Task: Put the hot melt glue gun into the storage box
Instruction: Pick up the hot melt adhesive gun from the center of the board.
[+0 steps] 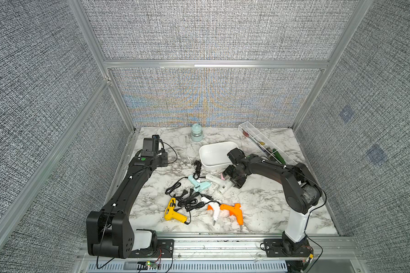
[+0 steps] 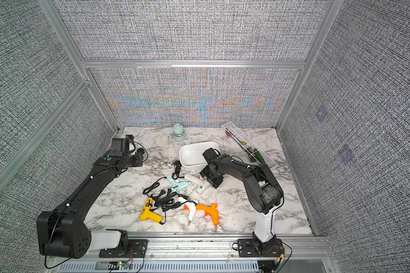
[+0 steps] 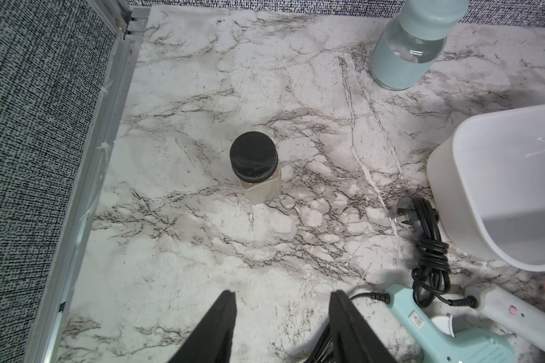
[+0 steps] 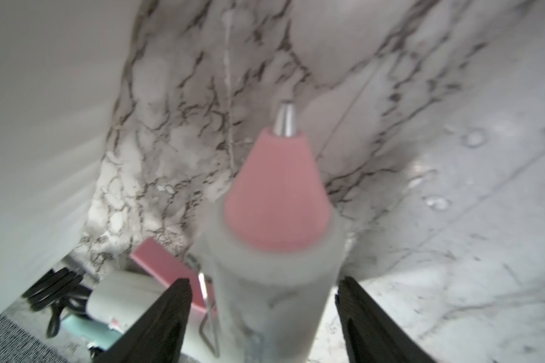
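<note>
The worktop (image 1: 258,201) is white marble-patterned with grey veining, scuffed in places, and edged by an aluminium frame (image 1: 213,64). Grey woven fabric panels (image 1: 211,30) close the booth on three sides.

The white storage box (image 1: 214,153) sits towards the back of the worktop, nothing inside it. Just in front of it the white hot melt glue gun (image 1: 214,179) with a pink nozzle lies on the marble, outside the box. The right gripper (image 4: 264,290) straddles its barrel, fingers apart, with gaps showing on both sides. The left gripper (image 3: 282,294) hangs over bare marble at the far left with its fingers spread on nothing, facing a small black-lidded jar (image 3: 255,160).

Nearer the front lie a mint glue gun (image 1: 198,184), a yellow one (image 1: 173,211), a white-and-orange one (image 1: 214,210) and an orange one (image 1: 234,211), among tangled black cords (image 1: 189,201). A pale green jar (image 1: 196,132) and a clear divided tray (image 1: 260,139) stand by the back wall.
</note>
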You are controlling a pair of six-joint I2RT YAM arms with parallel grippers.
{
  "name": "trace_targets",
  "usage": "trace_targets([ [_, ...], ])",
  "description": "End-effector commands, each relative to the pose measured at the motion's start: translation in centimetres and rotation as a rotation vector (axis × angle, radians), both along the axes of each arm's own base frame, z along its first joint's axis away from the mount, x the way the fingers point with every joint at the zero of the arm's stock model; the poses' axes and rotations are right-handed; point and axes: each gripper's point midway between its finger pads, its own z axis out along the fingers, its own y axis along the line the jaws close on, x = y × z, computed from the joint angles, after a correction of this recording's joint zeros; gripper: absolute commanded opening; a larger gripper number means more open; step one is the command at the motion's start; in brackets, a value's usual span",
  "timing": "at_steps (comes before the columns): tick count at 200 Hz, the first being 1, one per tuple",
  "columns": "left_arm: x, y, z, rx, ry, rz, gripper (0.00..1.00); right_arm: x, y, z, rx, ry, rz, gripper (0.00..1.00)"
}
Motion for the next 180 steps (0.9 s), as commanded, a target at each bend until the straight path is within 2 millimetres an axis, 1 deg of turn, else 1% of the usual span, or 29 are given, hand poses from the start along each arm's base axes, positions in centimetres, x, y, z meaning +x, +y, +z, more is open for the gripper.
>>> trace_targets([
  [1,-0.1,0.1,-0.1,0.009,0.009,0.001,0.54,-1.7,-2.7,-0.5,-0.116,0.03,-0.041,0.76],
  [19,-0.1,0.2,0.0,0.011,0.007,0.001,0.54,-1.8,-3.4,-0.2,-0.14,0.017,-0.052,0.76],
  [37,-0.1,0.2,-0.1,0.013,0.006,0.002,0.54,-1.2,-3.4,0.3,-0.155,-0.012,-0.048,0.74],
  [49,0.0,0.2,-0.1,0.011,0.007,0.002,0.54,-0.7,-3.3,0.3,-0.161,-0.02,-0.043,0.72],
  [77,0.0,0.2,0.0,0.01,0.006,0.003,0.54,-0.4,-3.2,-0.8,-0.162,-0.015,-0.047,0.63],
  [95,-0.1,0.2,0.0,0.014,0.006,0.003,0.54,-0.4,-2.8,-1.7,-0.141,-0.008,-0.052,0.59],
  [105,-0.1,0.2,0.0,0.016,0.007,0.003,0.54,-0.3,-2.5,-2.0,-0.124,-0.008,-0.055,0.54],
  [121,-0.1,0.3,0.0,0.019,0.006,0.003,0.54,-0.1,-2.1,-1.9,-0.111,-0.016,-0.049,0.46],
  [133,-0.1,0.3,0.0,0.019,0.007,0.002,0.54,0.1,-2.0,-1.3,-0.107,-0.034,-0.034,0.39],
  [152,-0.1,0.3,0.0,0.021,0.007,0.003,0.54,0.9,-2.1,0.5,-0.122,-0.095,0.031,0.27],
  [161,-0.1,0.3,0.0,0.021,0.006,0.002,0.54,1.4,-2.3,1.6,-0.139,-0.126,0.073,0.23],
  [180,-0.1,0.3,0.0,0.019,0.008,0.0,0.54,2.7,-2.4,4.2,-0.167,-0.186,0.197,0.19],
])
